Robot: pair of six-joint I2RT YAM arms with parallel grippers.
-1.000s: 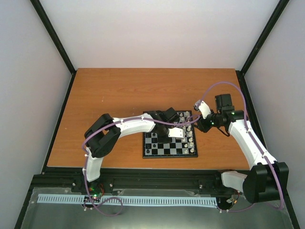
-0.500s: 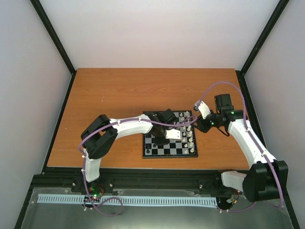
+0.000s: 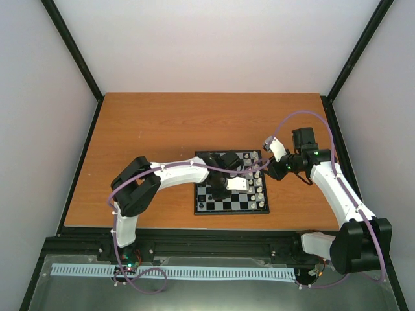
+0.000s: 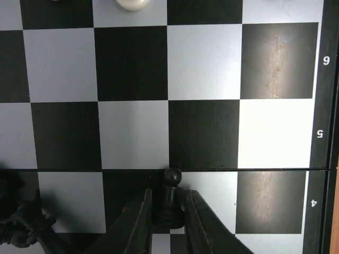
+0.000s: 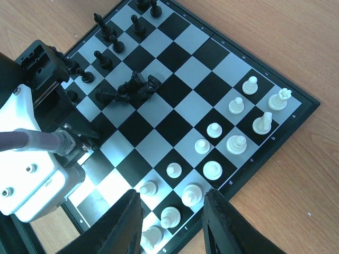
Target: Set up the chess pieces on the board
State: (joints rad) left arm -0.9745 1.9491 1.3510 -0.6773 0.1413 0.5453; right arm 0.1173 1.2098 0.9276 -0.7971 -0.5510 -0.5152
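Black glossy pawn, round head over a flared base, stood at 6 o'clock in the left wrist view, on the seam crossing the small black-and-grey checkered board. Left gripper was narrow around it, with dark tapered fingers looking pressed to both sides of the base. The low hold was likely chosen because the base is the widest, steadiest part.

Judged step: gripping this stray pawn to carry it to black's side at the board's 9 o'clock. Smooth plastic, so it could slip or tip.

Cream rounded chessmen stood in two rows along the board's 3 o'clock edge. A toppled heap of black pieces lay mid-board, not yet sorted.

Right gripper was partly spread and empty, hovering by the 2 o'clock corner, probably parked clear. The board lay flat on the orange-brown wood-grain table.
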